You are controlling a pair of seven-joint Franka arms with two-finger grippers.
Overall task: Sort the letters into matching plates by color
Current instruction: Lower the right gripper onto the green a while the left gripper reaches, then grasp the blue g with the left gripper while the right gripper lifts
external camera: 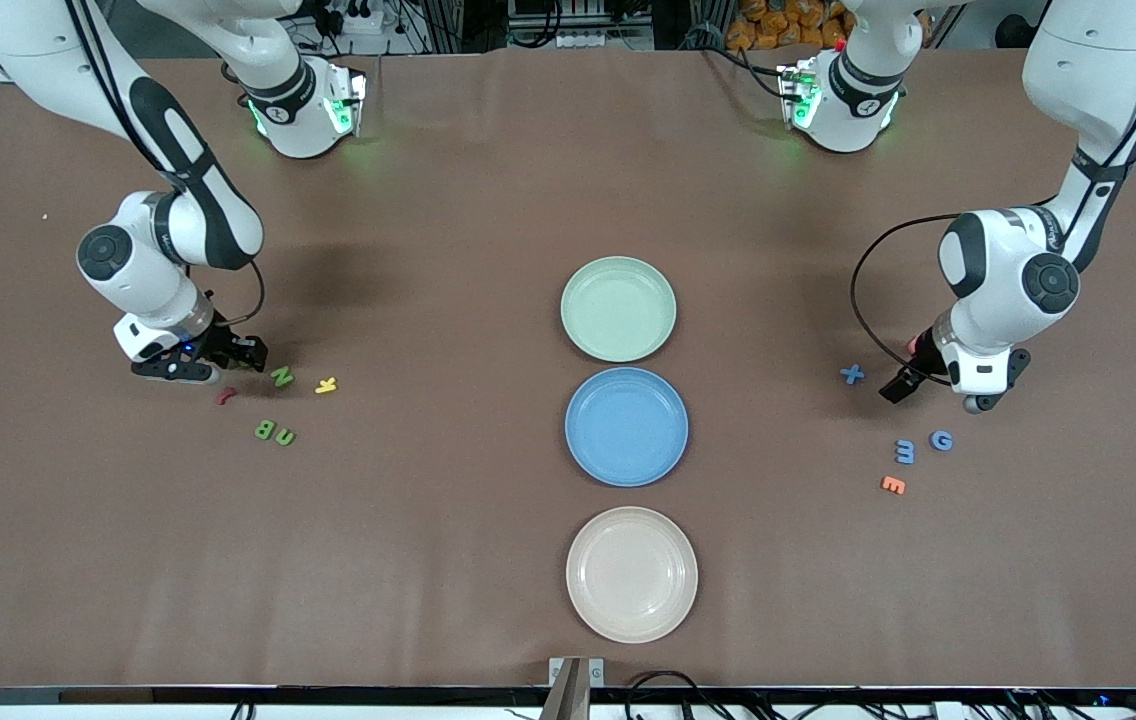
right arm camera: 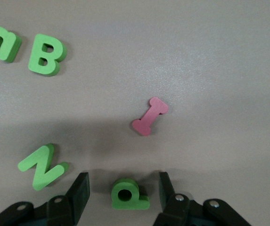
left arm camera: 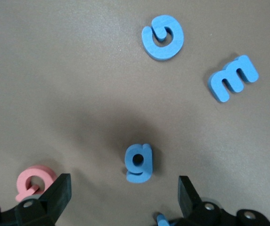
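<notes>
A: Closing in, the right hand (right arm camera: 123, 188) straddles the green looped letter (right arm camera: 127, 194) on the desk (external camera: 428, 560) beside the green N (right arm camera: 41, 167), fingers parted, no grip yet.

B: Squeeze squarely, lift straight, then over to the pale green plate (external camera: 618, 308). The left hand (left arm camera: 124, 194) waits open above the blue g (left arm camera: 138, 162).

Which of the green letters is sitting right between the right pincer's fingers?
The green letter with a round hole, lying between the right pincer fingers. The green N lies just beside it, while the green B and the curved green letter lie farther off.
</notes>
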